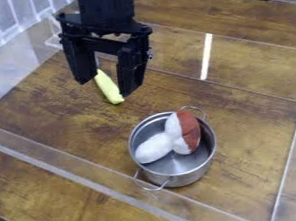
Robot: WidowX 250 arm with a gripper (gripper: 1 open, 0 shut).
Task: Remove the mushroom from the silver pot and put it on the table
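In the camera view, 1 dark robot gripper [109, 85] hung above the wooden table [58, 128], with its 2 fingers apart and nothing between them. A yellow-green handle [109, 88] lay beneath it. The mushroom [167, 138], white stem and reddish-brown cap, lay inside the silver pot [190, 168], which stood on the table with its 2 loop handles showing.
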